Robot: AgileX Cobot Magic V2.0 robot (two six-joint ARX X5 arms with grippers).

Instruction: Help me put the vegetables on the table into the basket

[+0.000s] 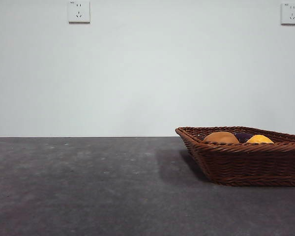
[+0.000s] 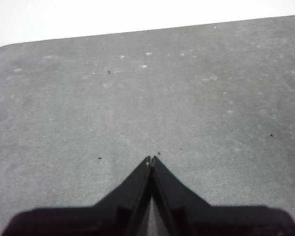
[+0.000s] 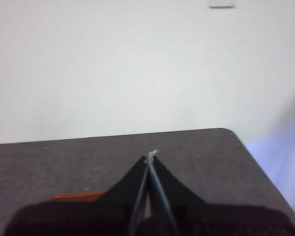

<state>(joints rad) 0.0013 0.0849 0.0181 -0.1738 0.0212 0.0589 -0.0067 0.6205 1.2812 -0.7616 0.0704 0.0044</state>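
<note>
Wall: plain white, two sockets (image 1: pixel 78 11) high up.
Table (image 1: pixel 88 187): dark grey, speckled.
Basket (image 1: pixel 246 164): right side, cut off by the frame edge.
Vegetables: inside the basket; orange-brown one (image 1: pixel 220 138), yellow one (image 1: pixel 259 139), purple eggplant (image 1: pixel 243 135) between them, all mostly hidden by the rim.
Left gripper (image 2: pixel 151 160): jaws pressed together, holding nothing.
Right gripper (image 3: pixel 151 155): clenched, holding nothing; a blurred sliver of the basket shows beside it.

Left pincer (image 2: pixel 151 160) hangs idle and right pincer (image 3: pixel 151 155) is moving, both with jaws pressed together (nothing between them).

Dark grey table (image 1: pixel 88 187) carries the basket (image 1: pixel 246 164).
</note>
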